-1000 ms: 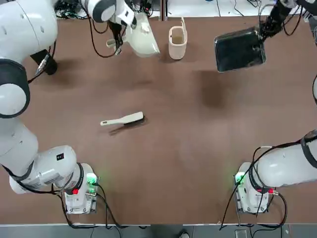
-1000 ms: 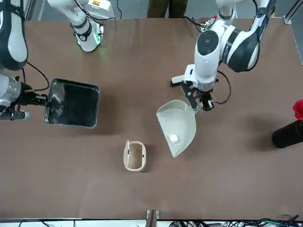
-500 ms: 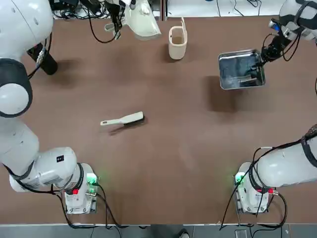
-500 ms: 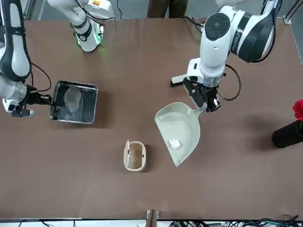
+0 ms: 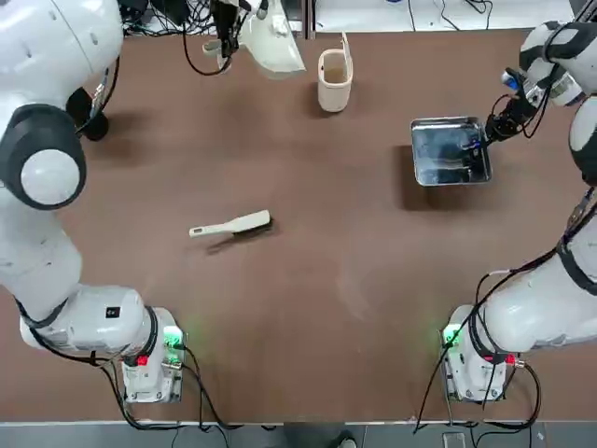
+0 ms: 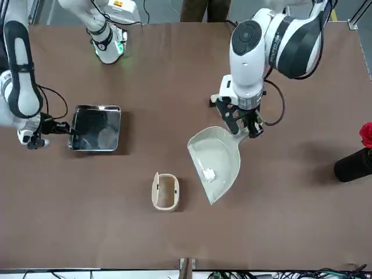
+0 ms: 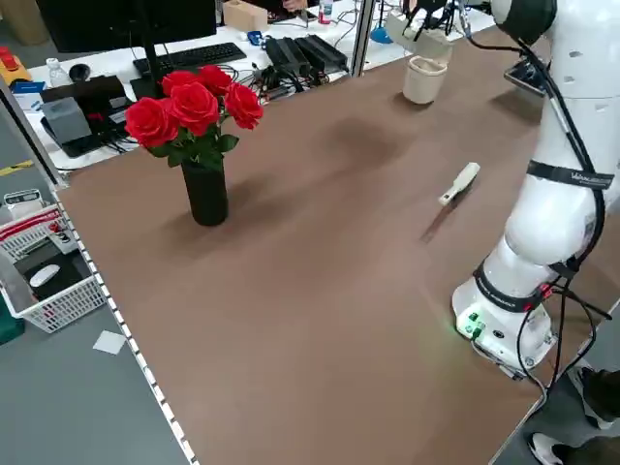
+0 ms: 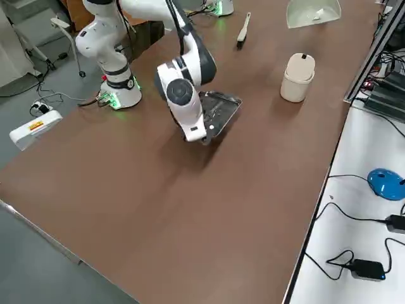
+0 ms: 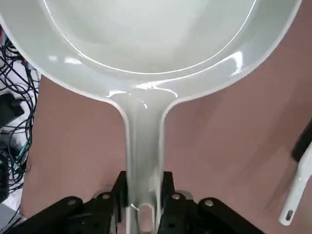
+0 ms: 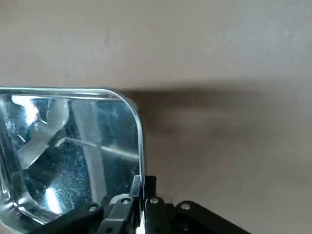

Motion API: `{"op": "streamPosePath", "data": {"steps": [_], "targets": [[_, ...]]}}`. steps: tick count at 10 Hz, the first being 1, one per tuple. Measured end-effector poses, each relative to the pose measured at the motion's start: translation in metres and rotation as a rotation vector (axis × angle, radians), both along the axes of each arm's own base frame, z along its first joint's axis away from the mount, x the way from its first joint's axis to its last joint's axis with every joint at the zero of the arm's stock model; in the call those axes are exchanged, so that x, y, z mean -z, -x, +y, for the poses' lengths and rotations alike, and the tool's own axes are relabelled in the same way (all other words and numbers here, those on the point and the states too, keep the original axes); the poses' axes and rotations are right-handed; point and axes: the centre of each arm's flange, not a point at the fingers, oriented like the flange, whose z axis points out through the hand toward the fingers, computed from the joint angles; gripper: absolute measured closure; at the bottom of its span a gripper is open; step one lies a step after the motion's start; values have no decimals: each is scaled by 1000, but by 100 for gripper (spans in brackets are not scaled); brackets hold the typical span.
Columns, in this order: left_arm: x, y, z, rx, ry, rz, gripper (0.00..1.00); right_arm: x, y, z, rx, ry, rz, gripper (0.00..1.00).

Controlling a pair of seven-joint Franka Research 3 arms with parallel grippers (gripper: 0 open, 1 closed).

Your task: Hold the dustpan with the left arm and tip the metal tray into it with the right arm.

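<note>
The glossy white left arm (image 6: pixel 249 55), rounded and jointed, was seen at the upper right of the front view, and its like, the right arm (image 6: pixel 22 78), at the upper left. Between them, right of centre, the cream-white plastic dustpan (image 6: pixel 224 152) was held mouth outward, its smooth bowl rising to a rounded back; its short straight handle was clamped between the closed fingers of the left gripper (image 9: pixel 145 187). At centre left, well apart from it, the shiny silver metal tray (image 6: pixel 96 129), shallow and round-cornered, was gripped by its thin raised rim in the closed fingers of the right gripper (image 10: pixel 142 187). Only reflections could be made out in its hard, mirror-like floor, while a small crumpled white scrap (image 6: pixel 209 174) was seen in the dustpan; the tipping was therefore judged probably done, with the tray's lowering likely in hand. For this, the tray was best kept level and brought down slowly, since its narrow rim might pivot if one edge were caught. The dustpan was best kept steady, mouth not dipped, lest the light scrap slide out.
</note>
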Motion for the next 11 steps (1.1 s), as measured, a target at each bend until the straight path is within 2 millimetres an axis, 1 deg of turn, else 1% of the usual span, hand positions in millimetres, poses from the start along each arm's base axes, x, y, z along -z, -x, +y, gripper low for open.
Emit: {"op": "streamPosePath", "data": {"steps": [1, 3, 4, 5, 6, 7, 8, 11], "targets": [[0, -3, -7, 0, -24, -15, 68, 15, 1, -2, 26, -28, 0, 95], [9, -8, -27, -15, -59, -32, 68, 37, 6, -9, 68, -48, 12, 95], [18, -10, -42, -16, -88, -46, 68, 44, 8, -13, 76, -44, 12, 95], [27, -8, -61, -21, -126, -70, 68, 49, 9, -16, 74, -35, 6, 95], [32, -4, -81, -28, -159, -87, 68, 54, 9, -17, 64, -37, -2, 95], [32, 1, -97, -35, -175, -89, 68, 60, 10, -18, 54, -39, -13, 95], [30, 3, -105, -35, -175, -93, 68, 63, 10, -19, 50, -33, -19, 95], [27, 1, -109, -44, -185, -115, 68, 67, 9, -19, 50, -35, -22, 95]]}}
